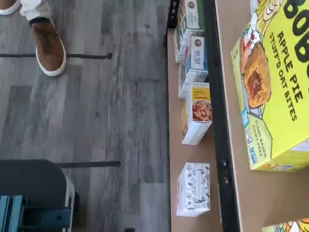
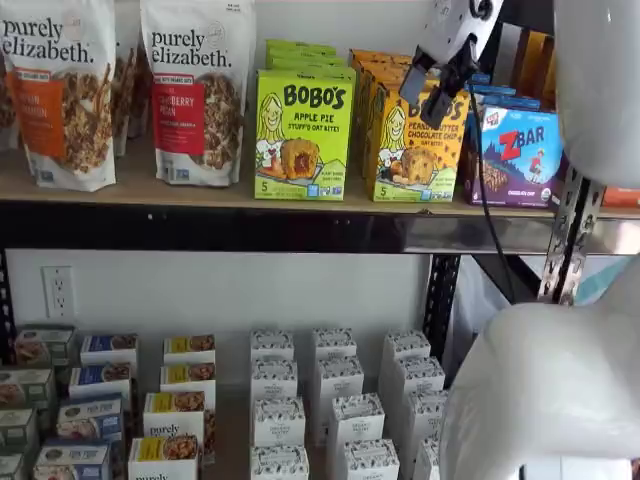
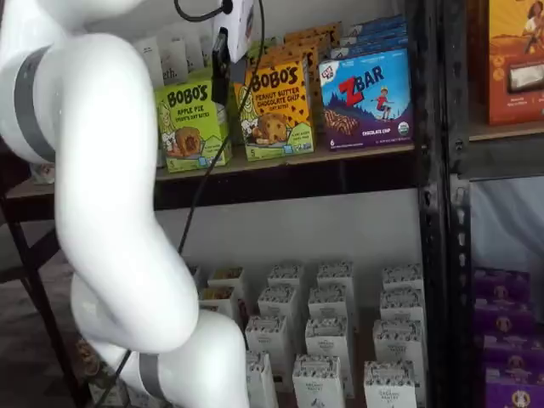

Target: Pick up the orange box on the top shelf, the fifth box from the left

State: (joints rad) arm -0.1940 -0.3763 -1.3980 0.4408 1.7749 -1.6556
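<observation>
tool [image 2: 440, 85] before orange box [image 2: 418, 140], top shelf [image 2: 200, 190]

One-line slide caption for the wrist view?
Looking down past the lime-green Apple Pie box on the top shelf to small boxes below.

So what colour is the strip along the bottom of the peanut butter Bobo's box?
Green, clearest in a shelf view on the orange box.

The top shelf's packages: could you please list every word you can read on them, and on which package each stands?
"purely elizabeth." on the granola bags.
"BOBO'S APPLE PIE STUFF'D OAT BITES" on the lime-green box.
"BOBO'S PEANUT BUTTER CHOCOLATE CHIP" on the orange box.
"ZBAR CHOCOLATE CHIP" on the blue-purple box.
Finer print on all of them is too small to read.
</observation>
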